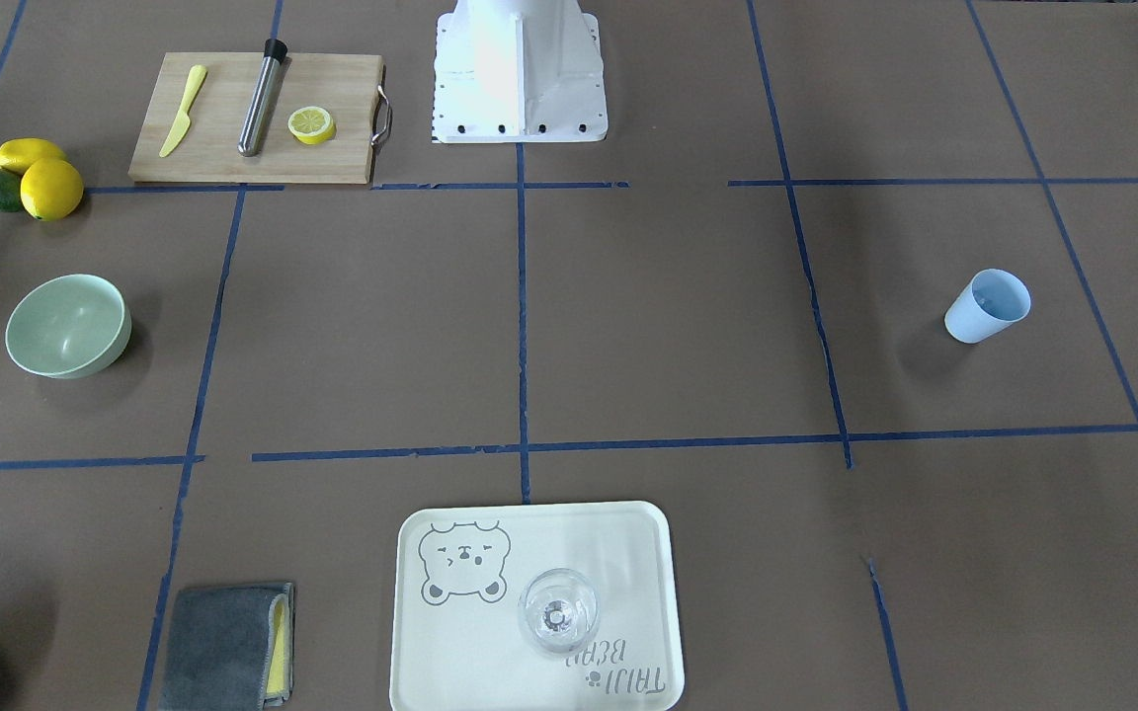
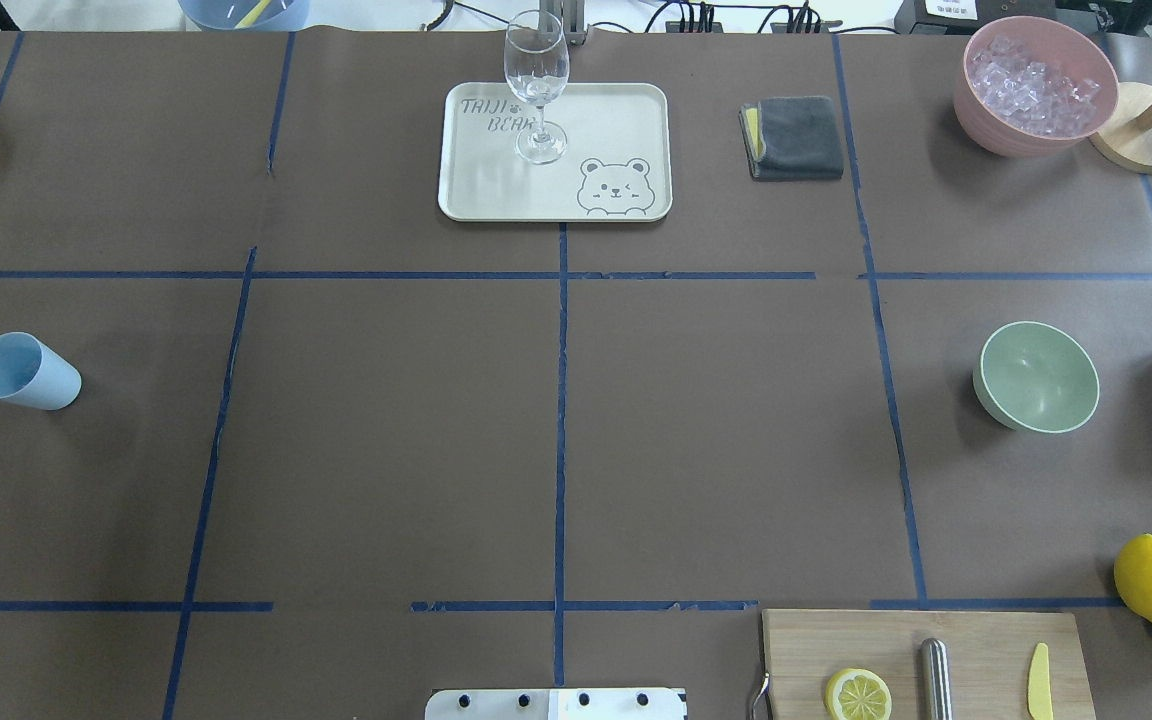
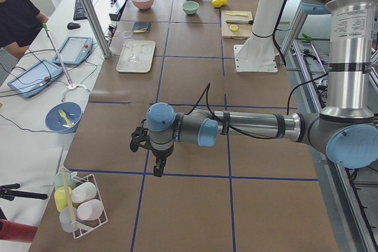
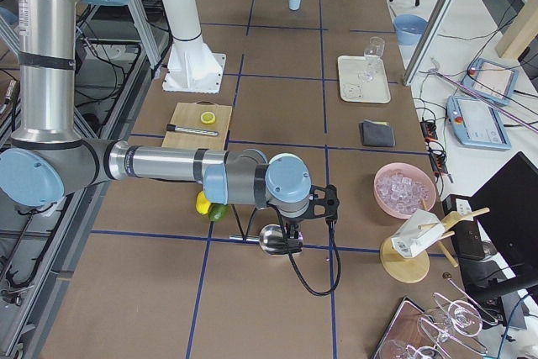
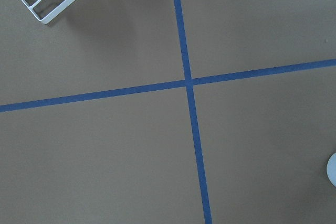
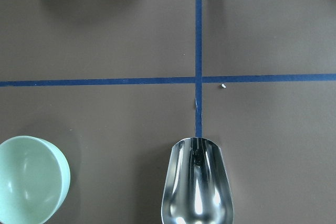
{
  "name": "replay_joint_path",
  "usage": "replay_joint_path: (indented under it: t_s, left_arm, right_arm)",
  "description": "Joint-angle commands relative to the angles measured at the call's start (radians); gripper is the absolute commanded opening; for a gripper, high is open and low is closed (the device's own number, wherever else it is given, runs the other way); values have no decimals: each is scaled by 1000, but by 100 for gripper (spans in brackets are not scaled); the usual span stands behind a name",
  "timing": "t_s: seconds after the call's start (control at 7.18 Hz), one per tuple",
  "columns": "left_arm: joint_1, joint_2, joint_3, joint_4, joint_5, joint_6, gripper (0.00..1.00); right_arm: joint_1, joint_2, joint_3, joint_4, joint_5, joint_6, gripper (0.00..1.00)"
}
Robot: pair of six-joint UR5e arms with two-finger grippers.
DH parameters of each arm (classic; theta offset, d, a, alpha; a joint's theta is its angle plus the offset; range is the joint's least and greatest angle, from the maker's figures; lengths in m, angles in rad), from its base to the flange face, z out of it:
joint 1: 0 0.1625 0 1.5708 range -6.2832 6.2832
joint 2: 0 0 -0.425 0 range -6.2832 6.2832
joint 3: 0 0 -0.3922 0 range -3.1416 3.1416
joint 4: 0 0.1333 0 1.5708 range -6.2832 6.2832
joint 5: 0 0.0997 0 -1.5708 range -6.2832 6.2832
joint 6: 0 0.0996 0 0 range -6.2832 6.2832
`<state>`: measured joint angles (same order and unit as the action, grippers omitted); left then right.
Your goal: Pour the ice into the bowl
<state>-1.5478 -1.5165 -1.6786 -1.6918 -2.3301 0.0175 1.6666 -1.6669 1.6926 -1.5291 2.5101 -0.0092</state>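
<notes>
Ice for the pour shows nowhere as a loose handful, so its handling is a judgement: hard, wet, slippery cubes that would skate off smooth metal all at once, better carried in a tool than pinched. Going left to right across the overhead view, the light blue cup [image 2: 24,371] sits at the left side of the table [image 2: 386,420]. A glass [image 2: 536,80] stands on the tray [image 2: 626,110] at the far middle. The bowl [image 2: 1036,380] sits upright and empty at the right, and the pink bowl [image 2: 1011,145], heaped with glassy lumps, is well beyond it in the far corner. The mint bowl looks stiff and light, so a knock on its rim could shove it; its wide mouth is the place to aim. The overhead view shows next to nothing of the arms. The left gripper [image 3: 157,171] appears only in the left side view, hanging over bare table near a tape crossing, and its fingers are spread. The right gripper [image 4: 292,234] appears in the right side view with the scoop [image 6: 197,182] below it. It is open and holds nothing. Only the right wrist view shows the scoop's hollow bare, with the bowl near it at lower left.
</notes>
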Motion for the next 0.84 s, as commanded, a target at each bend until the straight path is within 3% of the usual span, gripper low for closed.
replay_joint_path:
  t_s: [0.0,0.42,0.56,0.7]
  left_arm:
    - [2,-23,-94,-17,0,-7,100]
    - [3,-10,-153,-223,6,-49,100]
    - [30,39,-167,-371,15,-171,100]
    - [91,85,-188,-493,90,-274,100]
  right_arm:
    - [-31,63,3,-3,4,6,100]
    - [-111,64,-1,13,29,132,100]
    - [-146,64,-5,76,26,220,100]
    - [-198,61,-7,177,12,377,100]
